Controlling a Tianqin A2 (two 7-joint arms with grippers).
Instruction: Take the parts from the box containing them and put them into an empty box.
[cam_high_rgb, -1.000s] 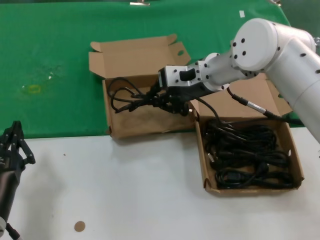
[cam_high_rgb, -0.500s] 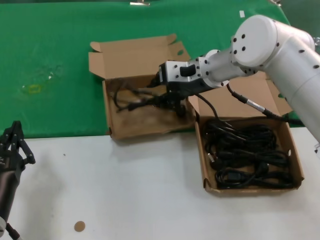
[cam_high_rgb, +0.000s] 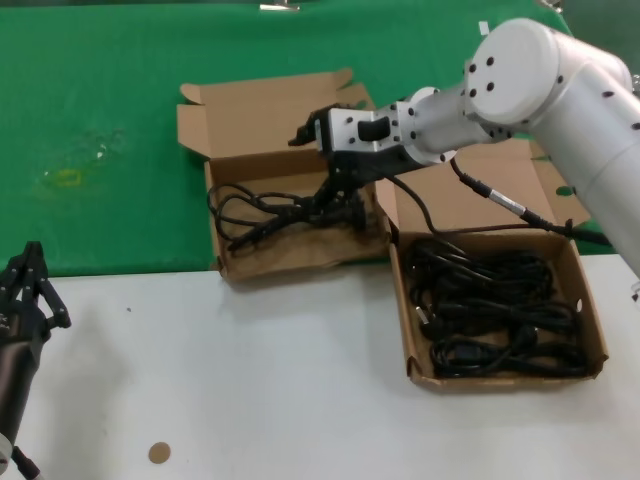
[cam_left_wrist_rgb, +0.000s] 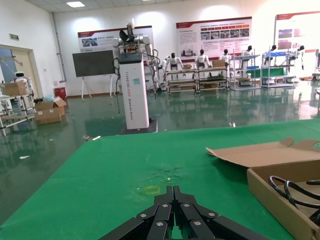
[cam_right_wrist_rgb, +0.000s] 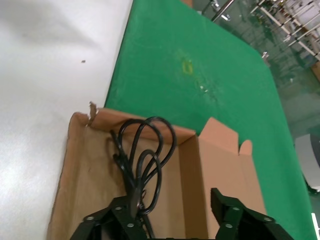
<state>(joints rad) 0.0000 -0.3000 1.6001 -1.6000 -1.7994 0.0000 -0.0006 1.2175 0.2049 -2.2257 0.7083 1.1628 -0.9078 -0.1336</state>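
Observation:
The smaller cardboard box (cam_high_rgb: 300, 262) with the wavy front wall holds one coiled black cable (cam_high_rgb: 260, 210). My right gripper (cam_high_rgb: 318, 165) is open just above that box's right half, with the cable lying by its lower finger. In the right wrist view the cable (cam_right_wrist_rgb: 147, 150) lies on the box floor (cam_right_wrist_rgb: 90, 185) in front of my spread gripper (cam_right_wrist_rgb: 170, 210). The larger straight-walled box (cam_high_rgb: 500, 378) to the right holds several coiled cables (cam_high_rgb: 490, 305). My left gripper (cam_high_rgb: 25, 290) is parked at the lower left, shut and empty (cam_left_wrist_rgb: 175, 192).
Both boxes straddle the edge between the green mat (cam_high_rgb: 100, 120) and the white table (cam_high_rgb: 250, 380). My own black cable (cam_high_rgb: 500, 205) runs over the larger box's lid. A small brown disc (cam_high_rgb: 159, 452) lies near the front edge. The smaller box also shows in the left wrist view (cam_left_wrist_rgb: 280, 185).
My right gripper opened and let go of the cable, which dropped flat into the smaller box. The gripper has lifted and drawn back slightly. The left arm has not moved.

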